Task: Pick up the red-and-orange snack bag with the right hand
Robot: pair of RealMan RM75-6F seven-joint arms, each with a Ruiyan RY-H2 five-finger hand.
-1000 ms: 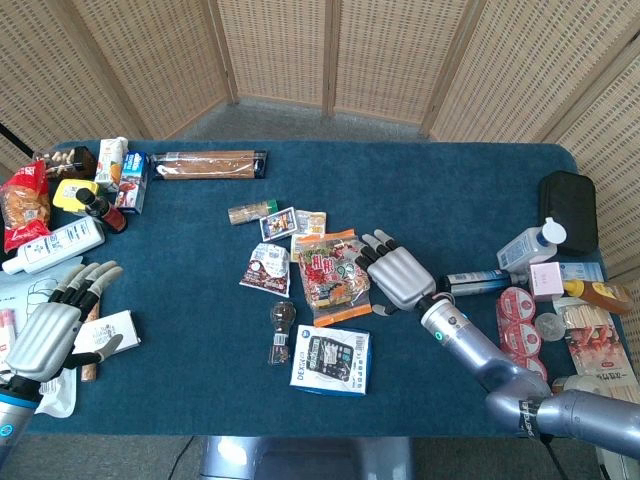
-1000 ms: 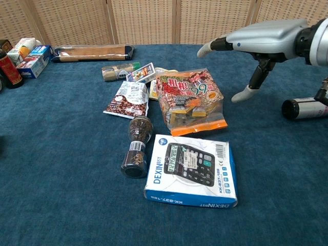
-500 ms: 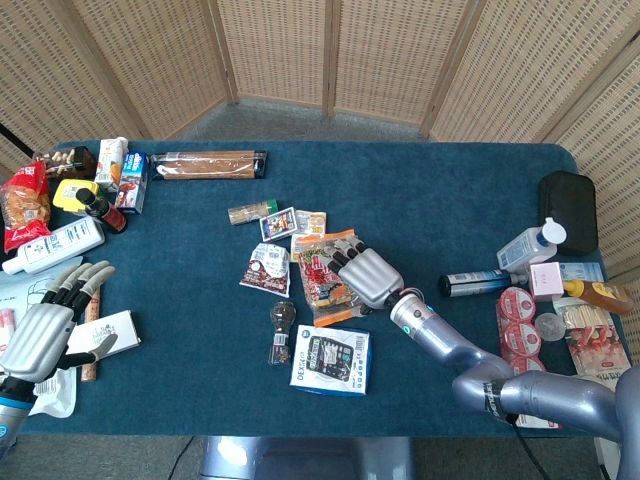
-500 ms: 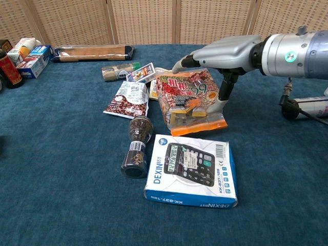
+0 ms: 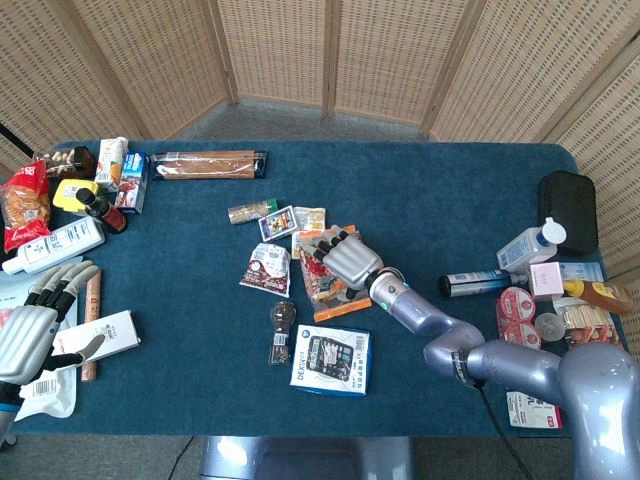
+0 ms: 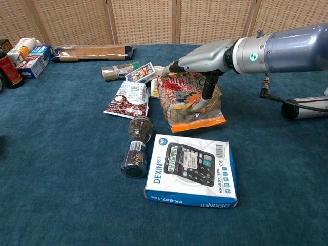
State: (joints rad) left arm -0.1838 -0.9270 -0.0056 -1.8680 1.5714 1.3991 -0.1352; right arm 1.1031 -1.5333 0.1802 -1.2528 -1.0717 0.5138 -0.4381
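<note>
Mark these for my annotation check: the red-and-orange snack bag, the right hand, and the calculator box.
red-and-orange snack bag [image 6: 204, 119], chest view, on its orange bottom edge.
right hand [image 6: 202, 55], chest view, on the silver back of the hand above the bag.
calculator box [image 6: 192, 169], chest view, on the printed calculator on its lid.

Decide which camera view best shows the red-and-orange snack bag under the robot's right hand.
The chest view: the crinkled red-and-orange snack bag lies close, its print and orange lower edge clear below the silver right hand, whose thumb touches it. In the head view that hand covers most of the bag.
</note>
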